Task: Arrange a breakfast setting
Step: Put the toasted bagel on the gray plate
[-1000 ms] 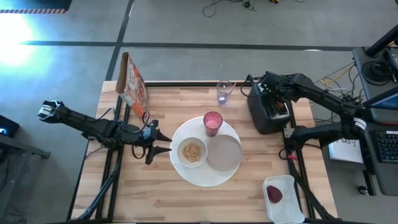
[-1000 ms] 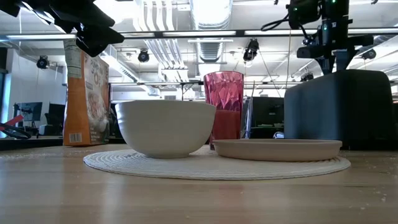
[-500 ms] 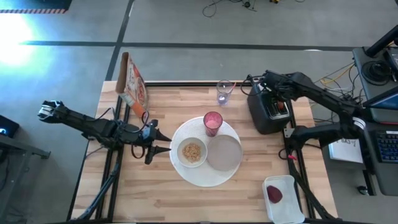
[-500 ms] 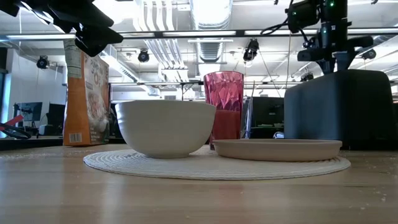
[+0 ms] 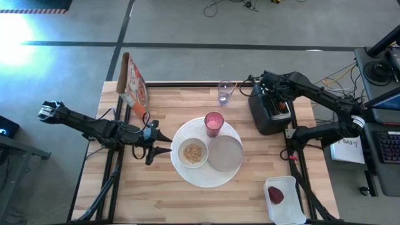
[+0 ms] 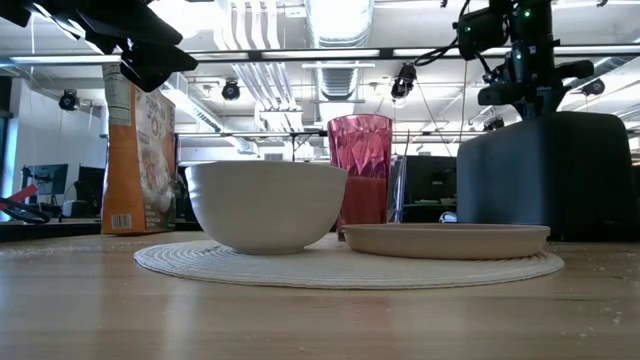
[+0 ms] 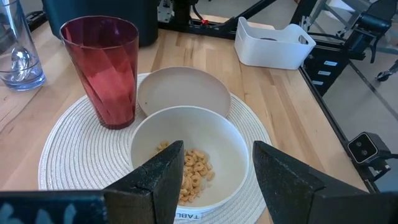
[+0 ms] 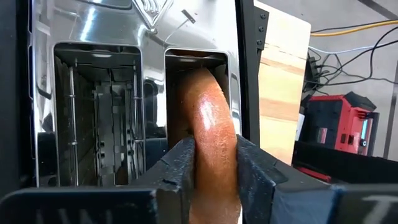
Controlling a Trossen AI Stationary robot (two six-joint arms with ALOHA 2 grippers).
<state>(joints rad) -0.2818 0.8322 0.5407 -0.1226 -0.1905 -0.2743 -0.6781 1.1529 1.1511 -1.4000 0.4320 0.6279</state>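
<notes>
Bread ring: browned, glossy, rounded crust; stands on edge in one slot of the toaster, the slot beside it empty. Right gripper sits directly above the toaster, jaws closed on the ring, one finger on each flat side.

Risk: the grip takes only the upper arc of the ring. A lift that is not straight up could catch the ring on the slot's edge and drag it from the jaws, or rock the toaster. The shiny crust may also slip under a light squeeze.

Big plate: round, white, woven look, just left of the toaster on the surface. It carries a small bowl holding cereal, a small pale plate bare and nearest the toaster, and a pink cup upright behind them.

Left gripper: hovers at the far side of the big plate from the toaster, over the bowl's edge, jaws open, holding nothing.

Tray: white, in front of the toaster, holding a dark-red fruit.

Clear glass: left of the toaster, at the surface's back edge. Cereal box: farther left again.
</notes>
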